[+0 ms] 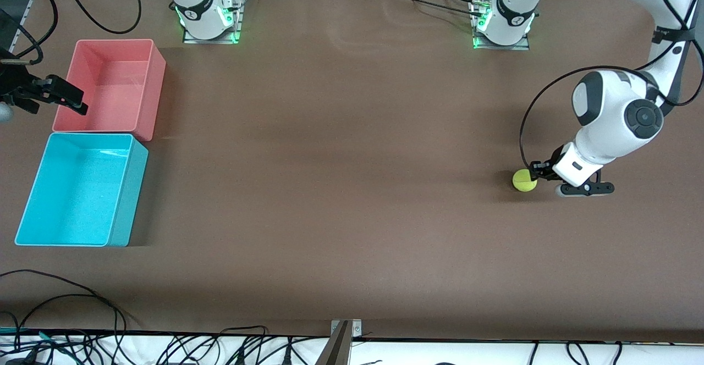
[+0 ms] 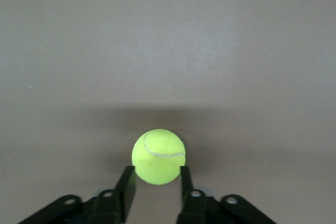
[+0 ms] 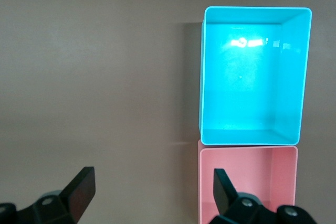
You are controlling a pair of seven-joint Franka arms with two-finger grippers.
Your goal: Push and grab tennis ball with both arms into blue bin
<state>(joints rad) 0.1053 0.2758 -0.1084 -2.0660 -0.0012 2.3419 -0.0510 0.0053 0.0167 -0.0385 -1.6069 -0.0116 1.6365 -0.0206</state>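
The tennis ball (image 1: 524,180) lies on the brown table toward the left arm's end. My left gripper (image 1: 538,172) is above the table right beside it. In the left wrist view the ball (image 2: 158,156) sits at the tips of the two black fingers (image 2: 126,182), which stand about a ball's width apart, open. The blue bin (image 1: 130,200) stands empty at the right arm's end of the table. My right gripper (image 1: 60,97) is up over the table edge beside the pink bin, open wide and empty (image 3: 152,177). The blue bin also shows in the right wrist view (image 3: 202,77).
A pink-red bin (image 1: 157,95) stands touching the blue bin, farther from the front camera; it also shows in the right wrist view (image 3: 247,149). The wide brown table (image 1: 341,161) lies between ball and bins. Cables hang along the table's near edge (image 1: 82,299).
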